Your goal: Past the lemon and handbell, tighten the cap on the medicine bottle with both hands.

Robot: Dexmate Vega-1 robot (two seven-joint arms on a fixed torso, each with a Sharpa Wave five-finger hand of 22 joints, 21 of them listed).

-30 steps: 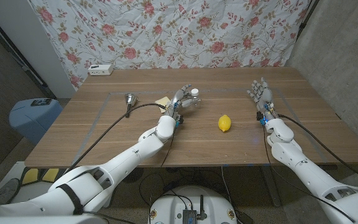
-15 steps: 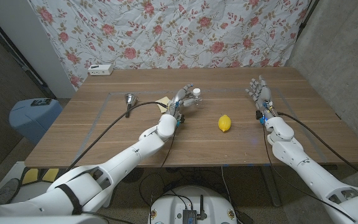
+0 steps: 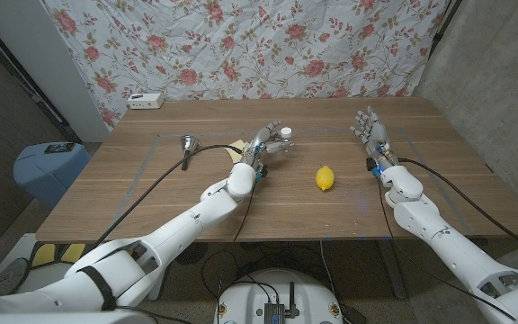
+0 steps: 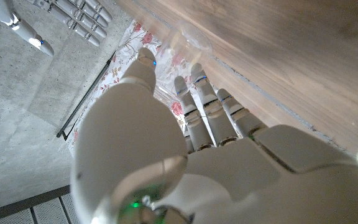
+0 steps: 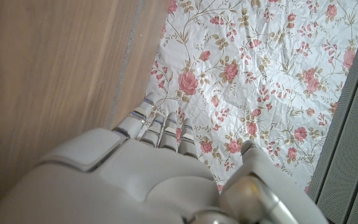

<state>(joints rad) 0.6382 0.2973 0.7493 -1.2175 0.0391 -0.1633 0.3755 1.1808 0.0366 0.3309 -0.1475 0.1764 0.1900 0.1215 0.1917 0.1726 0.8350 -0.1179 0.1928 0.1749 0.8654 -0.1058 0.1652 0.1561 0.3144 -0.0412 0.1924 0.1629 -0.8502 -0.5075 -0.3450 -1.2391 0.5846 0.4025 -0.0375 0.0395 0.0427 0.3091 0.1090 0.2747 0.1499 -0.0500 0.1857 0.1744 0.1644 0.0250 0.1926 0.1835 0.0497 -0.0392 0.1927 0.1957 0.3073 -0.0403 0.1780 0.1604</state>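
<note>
My right hand (image 3: 368,126) has drifted left toward the bottle (image 3: 281,142), fingers spread, holding nothing. My left hand (image 3: 263,146) grips the bottle, beyond the lemon (image 3: 325,178) on the tabletop (image 3: 151,193).

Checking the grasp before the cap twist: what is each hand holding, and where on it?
The left hand grips the medicine bottle around its body, below the white cap. The right hand holds nothing.

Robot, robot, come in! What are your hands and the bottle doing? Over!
Left hand grips the clear white-capped medicine bottle. Right hand open, apart from it. Yellow lemon lies between the arms; silver handbell off to the left.
</note>
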